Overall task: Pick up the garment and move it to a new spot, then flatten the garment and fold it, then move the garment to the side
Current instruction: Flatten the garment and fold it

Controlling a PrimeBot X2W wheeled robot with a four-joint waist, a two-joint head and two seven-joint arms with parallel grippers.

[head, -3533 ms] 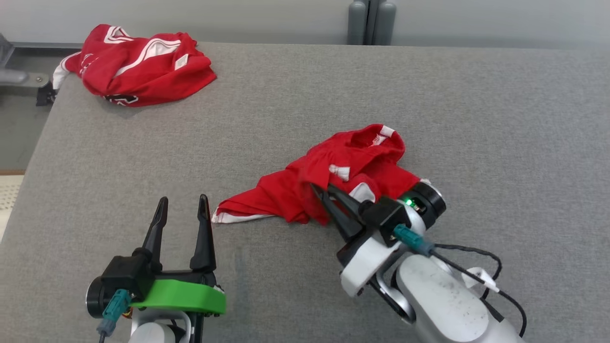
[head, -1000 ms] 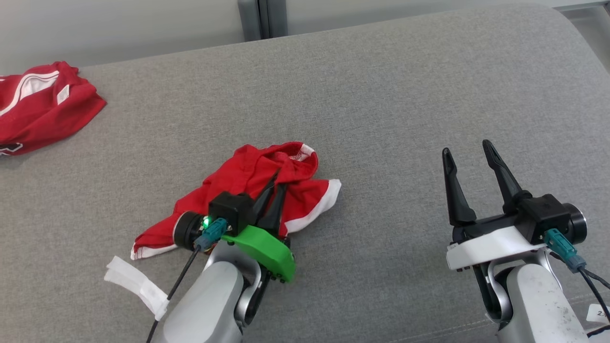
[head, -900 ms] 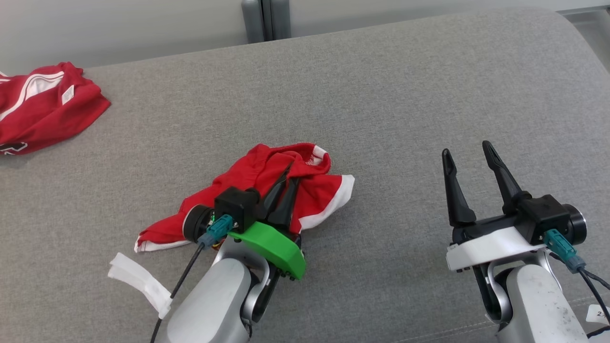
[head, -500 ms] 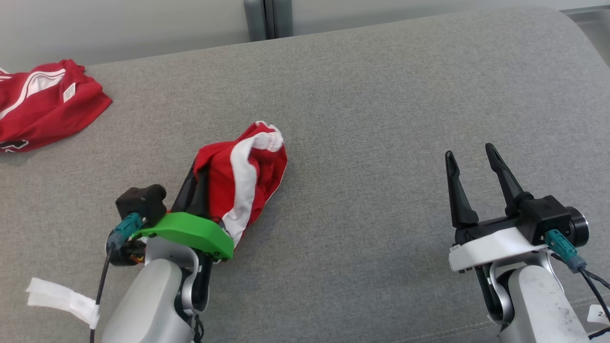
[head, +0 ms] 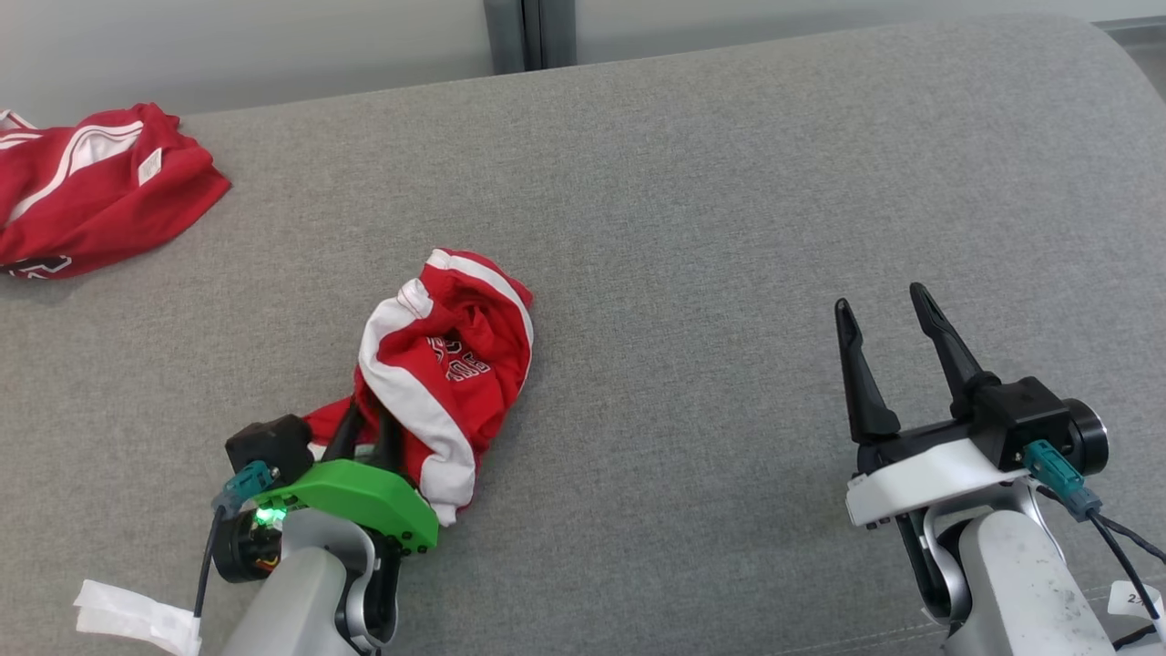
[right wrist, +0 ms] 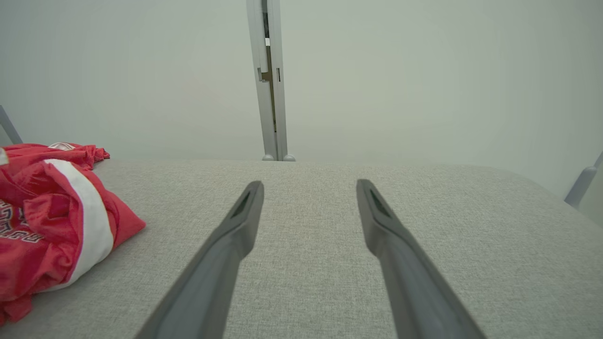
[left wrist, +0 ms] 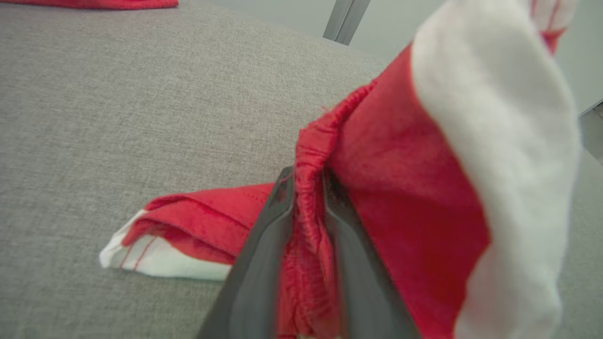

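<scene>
The garment [head: 446, 364] sits in a crumpled heap left of centre on the grey surface [head: 729, 228], red with a broad white stripe curling over its top. The left gripper [head: 369, 424] is at its near end, fingers pressed close on a ruched red edge, which the left wrist view shows bunched tight between them. From that grip the heap runs off toward one o'clock, its long axis lying seven to one. The right gripper [head: 877, 299] hangs well apart at the heap's three o'clock, fingers spread with nothing between them. The left arm is plainly the nearer; to spread the cloth flat, I'd say the right must cross toward nine o'clock for a second edge.
</scene>
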